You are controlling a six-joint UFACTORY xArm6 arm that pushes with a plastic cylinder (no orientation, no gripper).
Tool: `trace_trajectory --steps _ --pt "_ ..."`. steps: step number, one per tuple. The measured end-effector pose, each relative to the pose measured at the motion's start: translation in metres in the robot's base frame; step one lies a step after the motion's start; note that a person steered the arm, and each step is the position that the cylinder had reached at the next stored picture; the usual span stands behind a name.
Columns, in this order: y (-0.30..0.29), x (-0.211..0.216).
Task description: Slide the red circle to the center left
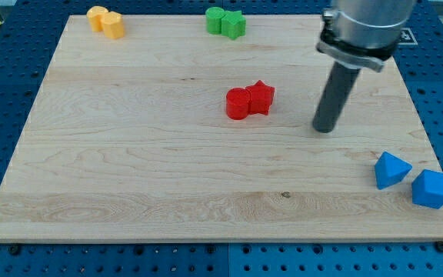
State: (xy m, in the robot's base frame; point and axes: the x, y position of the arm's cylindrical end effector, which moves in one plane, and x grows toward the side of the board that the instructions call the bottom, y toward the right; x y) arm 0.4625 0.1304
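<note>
The red circle [238, 104] lies near the board's middle, touching a red star [261, 98] on its right. My tip [325, 128] rests on the board to the right of both red blocks, a short gap away from the star and slightly lower in the view. The rod rises from the tip to the arm's metal collar at the view's top right.
Two yellow blocks [106, 21] sit at the top left. A green circle [216, 20] and a green star [233, 25] sit at the top middle. Two blue blocks [391, 170] [431, 189] lie at the bottom right. The wooden board [129, 169] ends on all sides in a blue perforated table.
</note>
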Motion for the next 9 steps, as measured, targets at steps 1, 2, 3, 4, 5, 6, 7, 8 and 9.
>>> trace_trajectory --steps 1,2,3,4,5,6,7,8,9 --pt "-0.044 -0.012" --pt "-0.086 -0.03" --pt "-0.125 -0.041" --pt "-0.156 -0.042" --pt "-0.189 -0.049" --pt "-0.207 -0.079" --pt "-0.236 -0.091" --pt "-0.27 -0.091" --pt "-0.293 -0.088"
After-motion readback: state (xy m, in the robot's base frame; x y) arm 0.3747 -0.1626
